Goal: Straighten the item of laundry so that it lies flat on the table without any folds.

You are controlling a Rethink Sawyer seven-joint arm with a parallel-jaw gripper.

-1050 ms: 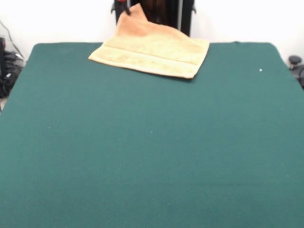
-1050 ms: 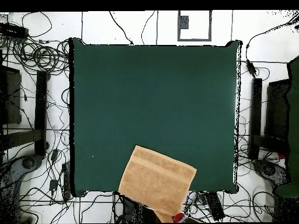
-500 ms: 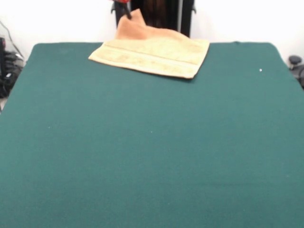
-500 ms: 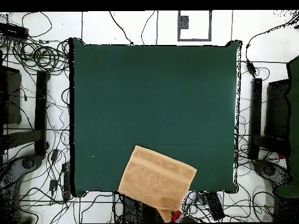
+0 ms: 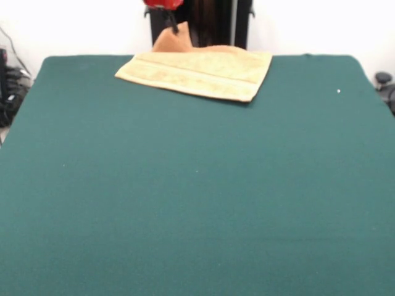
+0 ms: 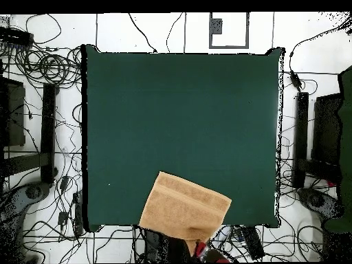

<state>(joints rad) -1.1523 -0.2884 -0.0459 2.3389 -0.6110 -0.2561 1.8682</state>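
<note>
Moved: raised corner of the orange-tan terry-cloth towel (image 5: pixel 197 71) has sunk lower.
Gripper (image 5: pixel 172 26): clamped on that corner.
Desk (image 5: pixel 197 185): dark green felt.

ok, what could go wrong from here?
1. The towel overhangs the table's robot-side edge; if let go, its raised corner would likely drop off the table rather than lie flat.
2. The tool holds only that corner tip, so the cloth might slip out mid-pull.

We can't make out any readable text, labels, brands or numbers anywhere here, not on the towel (image 5: pixel 200 73), not on the green table (image 5: pixel 197 185) either.
</note>
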